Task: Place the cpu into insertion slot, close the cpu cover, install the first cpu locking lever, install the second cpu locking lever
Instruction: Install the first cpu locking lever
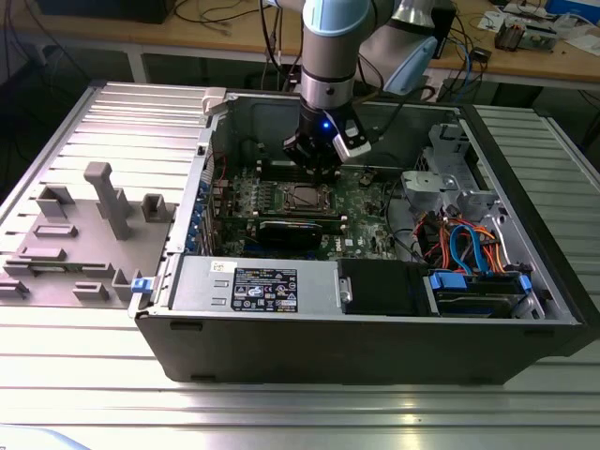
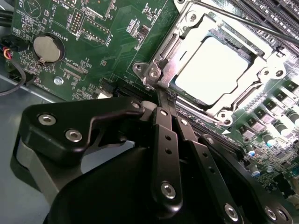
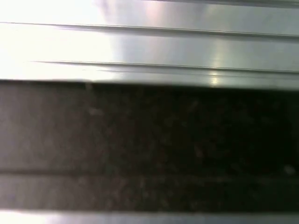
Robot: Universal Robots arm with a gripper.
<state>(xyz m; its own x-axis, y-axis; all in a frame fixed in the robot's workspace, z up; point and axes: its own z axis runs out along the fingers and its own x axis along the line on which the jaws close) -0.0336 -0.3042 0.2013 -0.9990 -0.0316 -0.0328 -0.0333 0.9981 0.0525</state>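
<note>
The cpu (image 2: 216, 69) lies in the insertion slot (image 2: 261, 56) under the closed cpu cover (image 2: 187, 35), inside the open computer case (image 1: 375, 337), gripper (image 2: 161, 95) jaws pinched together at its corner.

A robotics lab or workshop, probably: an open computer case (image 1: 375, 309) lies on a ribbed metal table (image 1: 300, 412), grey fixtures (image 1: 103, 202) sit beside it, and a wooden bench (image 1: 525, 61) behind carries cables and electronics.
</note>
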